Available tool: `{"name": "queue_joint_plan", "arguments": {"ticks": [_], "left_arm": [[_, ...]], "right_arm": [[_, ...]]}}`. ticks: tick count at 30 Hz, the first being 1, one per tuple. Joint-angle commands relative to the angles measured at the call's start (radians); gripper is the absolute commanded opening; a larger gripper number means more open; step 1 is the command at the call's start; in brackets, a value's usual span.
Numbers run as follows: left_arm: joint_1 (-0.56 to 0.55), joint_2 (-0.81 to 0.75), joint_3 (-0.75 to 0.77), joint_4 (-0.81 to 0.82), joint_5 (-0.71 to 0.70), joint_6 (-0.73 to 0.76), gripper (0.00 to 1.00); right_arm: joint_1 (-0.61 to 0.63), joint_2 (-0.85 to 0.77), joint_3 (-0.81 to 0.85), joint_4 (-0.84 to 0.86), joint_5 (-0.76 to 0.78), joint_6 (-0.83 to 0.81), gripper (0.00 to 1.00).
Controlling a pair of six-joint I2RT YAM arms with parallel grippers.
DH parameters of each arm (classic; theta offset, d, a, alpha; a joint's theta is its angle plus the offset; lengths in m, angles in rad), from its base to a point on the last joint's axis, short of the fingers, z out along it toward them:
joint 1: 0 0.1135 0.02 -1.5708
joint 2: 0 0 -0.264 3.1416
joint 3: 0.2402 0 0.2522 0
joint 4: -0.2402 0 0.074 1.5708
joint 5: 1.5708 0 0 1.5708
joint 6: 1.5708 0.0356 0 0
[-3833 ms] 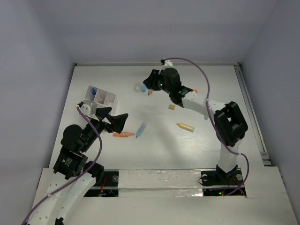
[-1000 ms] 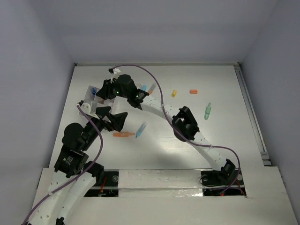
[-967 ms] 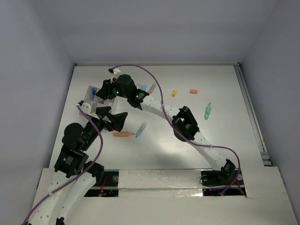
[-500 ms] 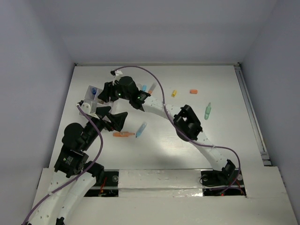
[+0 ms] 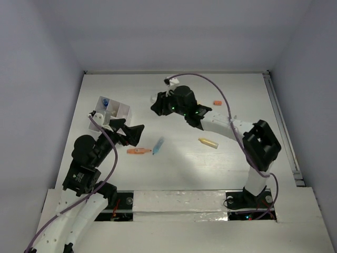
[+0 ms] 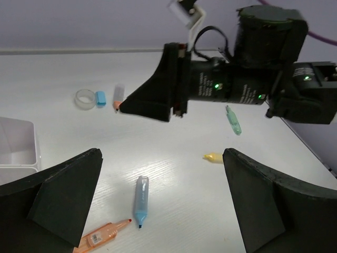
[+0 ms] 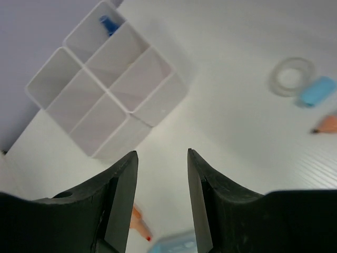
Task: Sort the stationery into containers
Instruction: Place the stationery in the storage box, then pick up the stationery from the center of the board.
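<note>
One small blue piece (image 7: 108,23) sits in the far corner cell of the white box (image 7: 149,115), which stands at the far left of the table (image 5: 179,168). A small yellowish piece is in the box too; everything else lies loose. The clear tape roll (image 7: 274,79), a blue eraser (image 7: 318,90) just beside it and an orange-tipped pen (image 6: 117,97) lie to the right of the box. The blue pen (image 6: 141,203) and orange pen (image 6: 102,235) are nearer, in front of my left gripper (image 6: 162,155), with the yellow pen (image 6: 213,157) and green pen (image 6: 233,121) further right. My right gripper (image 7: 161,155) hangs above the table to the right of the box, near the tape roll, its fingers narrowly parted with nothing between them. My left is spread wide and is empty too. As I judge it, the roll is the nearest pick, and this narrow gap is the hazard. If I came down over the roll like this, a finger could land on the ring or nudge it away, taking the eraser along. The thin-walled box looks light, so a clipped rim could shove or tip it and spill the blue piece. My two arms are also close together on this side, and a careless reach by either could knock the other.
</note>
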Motion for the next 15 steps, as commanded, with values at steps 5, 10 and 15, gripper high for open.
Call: {"name": "queue_joint_plan", "arguments": {"ticks": [5, 10, 15], "left_arm": [[0.033, 0.046, 0.017, 0.063, 0.047, -0.011, 0.99], [0.060, 0.066, 0.016, 0.072, 0.073, -0.014, 0.99], [0.080, 0.072, 0.014, 0.074, 0.073, -0.014, 0.99]], "right_arm": [[-0.213, -0.153, -0.147, -0.107, 0.099, -0.011, 0.49], [-0.235, -0.058, -0.005, -0.179, 0.080, -0.078, 0.54], [-0.235, 0.143, 0.239, -0.283, 0.030, -0.096, 0.52]]}}
